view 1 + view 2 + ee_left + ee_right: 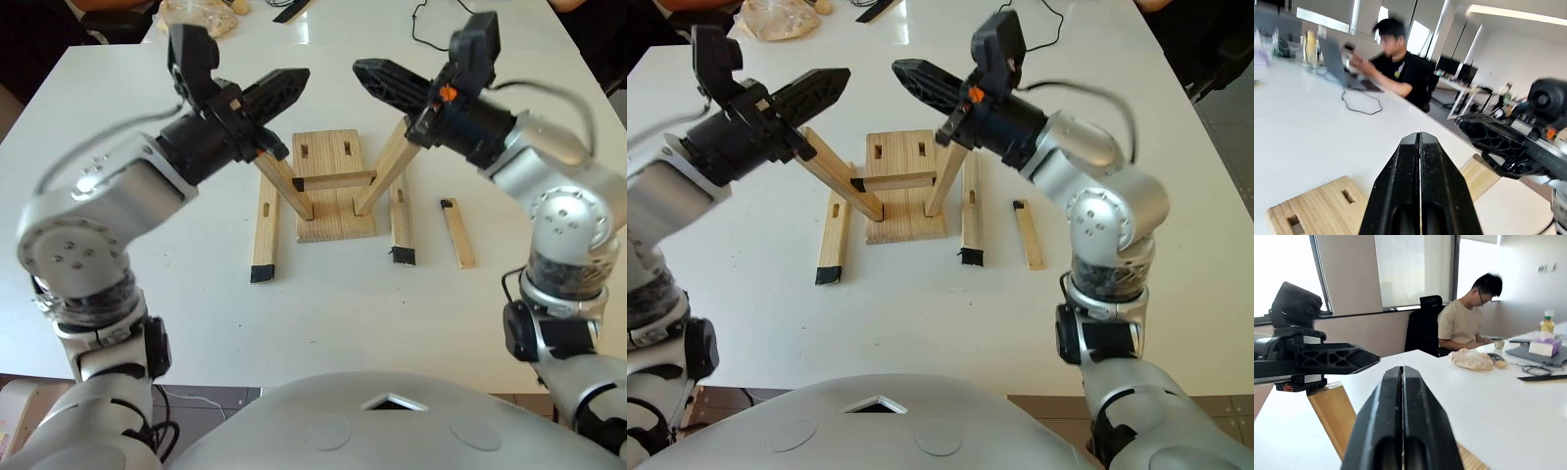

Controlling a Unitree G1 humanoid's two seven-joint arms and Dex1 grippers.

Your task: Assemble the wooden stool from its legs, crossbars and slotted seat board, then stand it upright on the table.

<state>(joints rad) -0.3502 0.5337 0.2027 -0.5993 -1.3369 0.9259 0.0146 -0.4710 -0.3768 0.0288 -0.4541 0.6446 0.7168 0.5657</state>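
Surface (323, 294): white, with every stool part gathered at its middle.
Seat board (328, 147): lies flat, slots facing up, right between the two arms.
Left standing leg (286, 184): foot on the seat board, leaning out toward the robot's left, its top tucked under the left end effector.
Right standing leg (384, 174): foot on the seat board too, leaning out to the right, its top meeting the underside of the right end effector.
Crossbar (338, 180): spans level between the two standing legs, low down near the board.
Left end effector (294, 80): clenched, fingers pressed flat together with nothing between the tips, pointing inward above the board.
Right end effector (370, 72): clenched the same way, facing the other; the two tips are apart, with a gap over the board.
Loose left leg (265, 230): flat on the surface just beside the board, dark cap at the near end.
Loose right leg (400, 227): flat just beside the board's other edge, crowding the right standing leg's foot.
Short bar (458, 233): flat, farther right.
Far edge: a clear bag (201, 15) and a black cable (431, 34), well apart from the parts.
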